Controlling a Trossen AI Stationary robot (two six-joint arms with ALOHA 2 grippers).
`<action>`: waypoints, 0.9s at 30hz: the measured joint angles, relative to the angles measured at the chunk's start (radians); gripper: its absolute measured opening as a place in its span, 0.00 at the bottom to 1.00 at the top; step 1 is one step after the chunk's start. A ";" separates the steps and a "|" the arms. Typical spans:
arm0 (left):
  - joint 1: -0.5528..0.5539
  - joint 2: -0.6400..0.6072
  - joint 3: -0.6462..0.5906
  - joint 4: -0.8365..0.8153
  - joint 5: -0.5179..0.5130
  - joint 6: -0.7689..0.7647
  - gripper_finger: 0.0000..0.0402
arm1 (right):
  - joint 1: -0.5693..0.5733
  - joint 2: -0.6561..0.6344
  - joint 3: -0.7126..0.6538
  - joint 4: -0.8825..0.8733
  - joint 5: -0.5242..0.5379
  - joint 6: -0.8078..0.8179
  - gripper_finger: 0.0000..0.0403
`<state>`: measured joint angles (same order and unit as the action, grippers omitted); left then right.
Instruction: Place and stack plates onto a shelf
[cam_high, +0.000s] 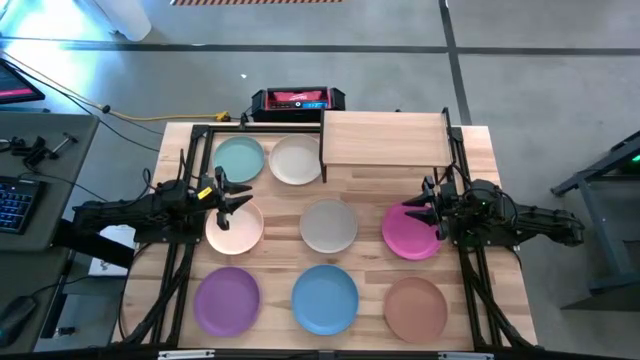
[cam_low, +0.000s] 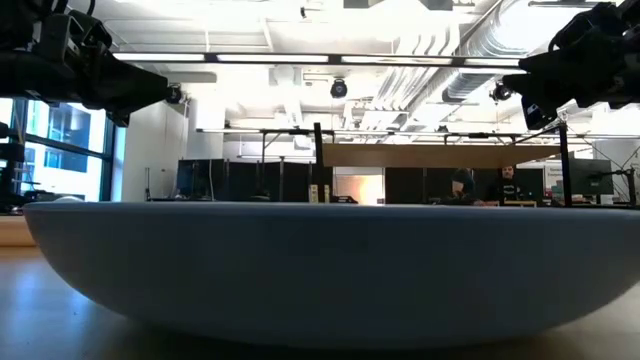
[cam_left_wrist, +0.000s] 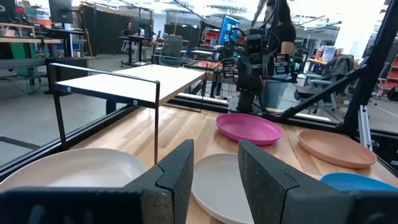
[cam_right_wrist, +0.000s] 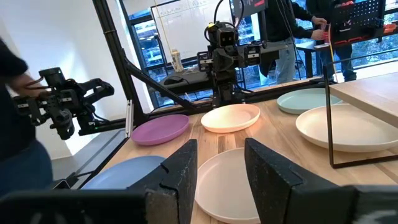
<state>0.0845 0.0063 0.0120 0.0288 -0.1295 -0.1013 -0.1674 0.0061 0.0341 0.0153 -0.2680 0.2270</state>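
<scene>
Eight plates lie flat on the tabletop: teal (cam_high: 240, 158), cream-white (cam_high: 296, 159), peach-pink (cam_high: 234, 226), grey (cam_high: 329, 226), magenta (cam_high: 412, 232), purple (cam_high: 227, 300), blue (cam_high: 325, 298) and terracotta (cam_high: 415, 308). The shelf (cam_high: 384, 138) stands at the far edge with nothing on its board. My left gripper (cam_high: 243, 195) hovers open above the peach plate's far rim, pointing right. My right gripper (cam_high: 408, 210) hovers open above the magenta plate's far left rim, pointing left. In the wrist views the open fingers of the left gripper (cam_left_wrist: 216, 177) and right gripper (cam_right_wrist: 221, 174) frame the grey plate (cam_left_wrist: 217, 180).
A black and red box (cam_high: 297, 100) sits behind the table's far edge. Black frame rails (cam_high: 180, 250) run along both table sides. The blue plate (cam_low: 330, 270) fills the low view. People stand in the room beyond (cam_right_wrist: 292, 37). Bare wood shows between the plates.
</scene>
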 joint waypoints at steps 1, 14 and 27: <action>0.000 0.000 0.000 0.000 0.000 0.000 0.29 | 0.000 0.000 0.000 0.000 0.000 0.000 0.29; 0.000 0.000 0.000 0.002 -0.012 -0.203 0.29 | 0.000 0.000 0.000 0.000 0.112 -0.009 0.29; 0.000 0.000 0.000 0.055 -0.121 -0.466 0.29 | 0.000 0.000 0.000 0.003 0.120 0.258 0.29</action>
<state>0.0845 0.0063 0.0117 0.0839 -0.2503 -0.5672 -0.1677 0.0063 0.0341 0.0185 -0.1483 0.4849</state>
